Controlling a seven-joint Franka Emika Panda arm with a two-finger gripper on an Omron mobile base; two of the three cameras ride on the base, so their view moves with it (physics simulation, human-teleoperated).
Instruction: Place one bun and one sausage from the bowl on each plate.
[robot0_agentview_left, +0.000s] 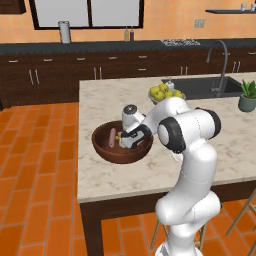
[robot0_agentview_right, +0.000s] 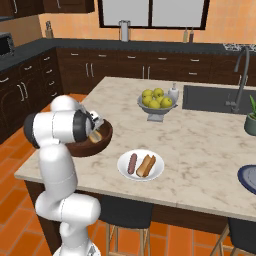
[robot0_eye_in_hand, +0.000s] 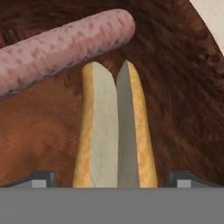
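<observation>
The dark wooden bowl stands near the island's left edge. Inside it lie a split tan bun and a pink sausage, which crosses just beyond the bun's far end. My gripper is down in the bowl, open, with one fingertip on each side of the bun's near end, not touching it. In the left base view the gripper sits beside the sausage. The white plate carries a sausage and a bun. The dark blue plate shows at the right edge.
A grey pedestal bowl of yellow-green fruit stands mid-island behind the white plate. The sink with its faucet and a potted plant lie to the right. Stools stand under the island's near edge.
</observation>
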